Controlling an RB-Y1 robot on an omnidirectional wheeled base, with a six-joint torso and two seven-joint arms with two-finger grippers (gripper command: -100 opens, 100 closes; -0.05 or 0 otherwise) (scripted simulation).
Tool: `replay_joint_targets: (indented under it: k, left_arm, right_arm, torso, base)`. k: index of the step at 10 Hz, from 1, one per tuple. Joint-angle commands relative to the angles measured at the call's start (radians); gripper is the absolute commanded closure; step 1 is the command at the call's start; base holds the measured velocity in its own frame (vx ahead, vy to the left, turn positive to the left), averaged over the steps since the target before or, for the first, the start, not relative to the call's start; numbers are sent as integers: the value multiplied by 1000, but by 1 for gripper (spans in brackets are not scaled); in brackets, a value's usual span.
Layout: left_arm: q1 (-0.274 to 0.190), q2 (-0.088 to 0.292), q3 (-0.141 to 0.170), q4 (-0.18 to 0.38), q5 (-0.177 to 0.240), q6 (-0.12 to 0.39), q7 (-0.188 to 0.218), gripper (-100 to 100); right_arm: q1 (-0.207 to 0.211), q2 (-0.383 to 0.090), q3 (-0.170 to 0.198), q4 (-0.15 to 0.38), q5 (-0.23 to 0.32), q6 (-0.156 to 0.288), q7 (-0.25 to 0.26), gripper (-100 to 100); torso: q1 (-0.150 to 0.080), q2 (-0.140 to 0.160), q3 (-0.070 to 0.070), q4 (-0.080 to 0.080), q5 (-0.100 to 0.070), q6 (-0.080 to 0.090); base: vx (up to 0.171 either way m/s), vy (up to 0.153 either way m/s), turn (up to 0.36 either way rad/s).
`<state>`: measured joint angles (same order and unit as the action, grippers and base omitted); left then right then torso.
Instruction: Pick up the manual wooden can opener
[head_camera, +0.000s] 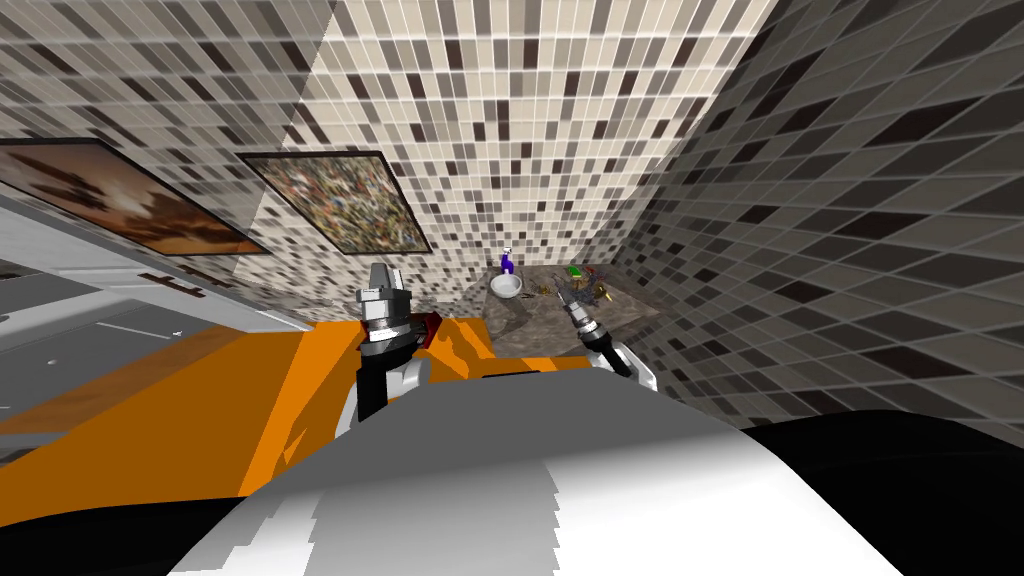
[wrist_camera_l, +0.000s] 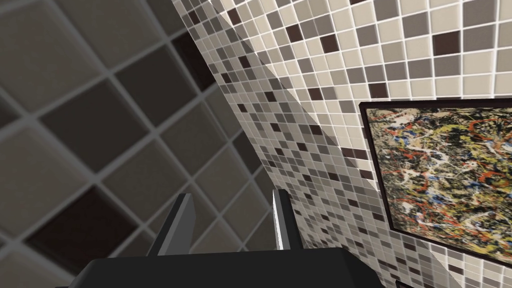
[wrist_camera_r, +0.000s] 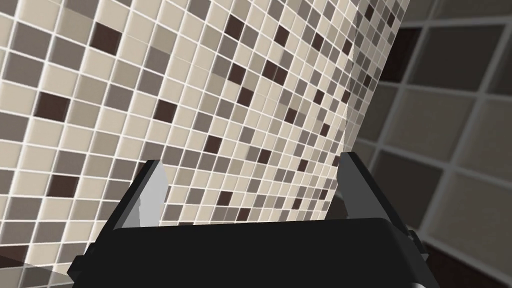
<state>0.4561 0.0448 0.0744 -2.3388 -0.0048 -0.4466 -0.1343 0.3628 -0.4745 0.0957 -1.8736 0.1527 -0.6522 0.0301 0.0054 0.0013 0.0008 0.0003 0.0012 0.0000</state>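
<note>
nearest is an orange surface (head_camera: 180, 420). above it the left pincer (head_camera: 385, 283) is raised, its blades apart with nothing between them. the right pincer (head_camera: 577, 312) hangs at the near edge of the grey counter (head_camera: 520, 325), spread wide and empty. beyond it on the counter are a white bowl (head_camera: 507, 285) and a clutter of small things (head_camera: 585, 288), where the can opener cannot be singled out. farthest, a blue bottle (head_camera: 507, 262) stands by the tiled wall.

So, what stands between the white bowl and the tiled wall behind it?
A small blue bottle, just behind the bowl on the grey table, in the head view.
</note>
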Motion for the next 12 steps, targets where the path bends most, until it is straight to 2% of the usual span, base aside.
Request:
replay_joint_targets:
  k: [1, 3, 4, 6, 7, 9, 10, 12]
  left_arm:
    - [0, 0, 0, 0, 0, 0, 0, 0]
    - [0, 0, 0, 0, 0, 0, 0, 0]
    - [0, 0, 0, 0, 0, 0, 0, 0]
    - [0, 0, 0, 0, 0, 0, 0, 0]
    - [0, 0, 0, 0, 0, 0, 0, 0]
    - [0, 0, 0, 0, 0, 0, 0, 0]
    - [0, 0, 0, 0, 0, 0, 0, 0]
    - [0, 0, 0, 0, 0, 0, 0, 0]
  right_arm:
    - [-4, -32, 3, 22, 17, -19, 16, -100]
    - [-33, -96, 13, 85, 72, -68, 59, -100]
    - [-33, -113, 13, 98, 72, -68, 59, -100]
    - [-65, -178, 24, 166, 128, -109, 101, -100]
    - [-65, -196, 24, 176, 128, -109, 101, -100]
    - [-98, -267, 39, 254, 183, -141, 143, -100]
    - [-98, -281, 39, 256, 183, -141, 143, -100]
    - [-130, -348, 58, 323, 237, -162, 182, -100]
  torso:
    - [0, 0, 0, 0, 0, 0]
    - [-1, 0, 0, 0, 0, 0]
    - [0, 0, 0, 0, 0, 0]
    - [-1, 0, 0, 0, 0, 0]
    - [0, 0, 0, 0, 0, 0]
    - [-1, 0, 0, 0, 0, 0]
    - [0, 0, 0, 0, 0, 0]
    - [-1, -1, 0, 0, 0, 0]
  base:
    - [-23, 70, -16]
    - [-23, 73, -15]
    - [-19, 62, -7]
    - [-22, 80, 13]
    - [-29, 73, 4]
    - [-26, 82, 50]
    - [-14, 63, 20]
    - [-19, 79, 99]
